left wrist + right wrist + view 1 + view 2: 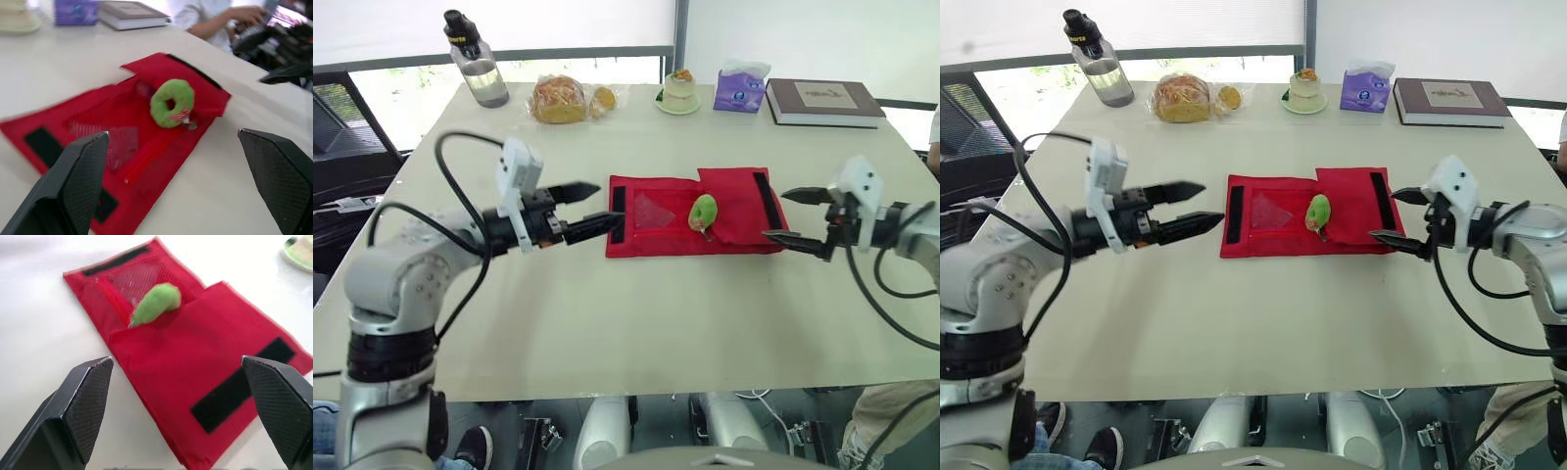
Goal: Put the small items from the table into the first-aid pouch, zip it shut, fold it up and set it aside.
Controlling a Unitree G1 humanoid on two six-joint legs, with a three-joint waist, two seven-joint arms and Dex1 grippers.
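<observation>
On the table (636, 313), red pouch (656, 230) unfolded, green ring (703, 212) atop.

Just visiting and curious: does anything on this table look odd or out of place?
The green ring lies on the open red pouch, at the edge of its folded-over flap, not zipped inside. That flap sits askew to the rest. Nothing looks spilled or damaged.

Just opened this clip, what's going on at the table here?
A red first-aid pouch lies spread open on the table, with a small green ring-shaped item resting on it by the mesh pocket. The left pincer and the right pincer hover open at the pouch's two ends, holding nothing. The pouch is not yet folded up.
</observation>
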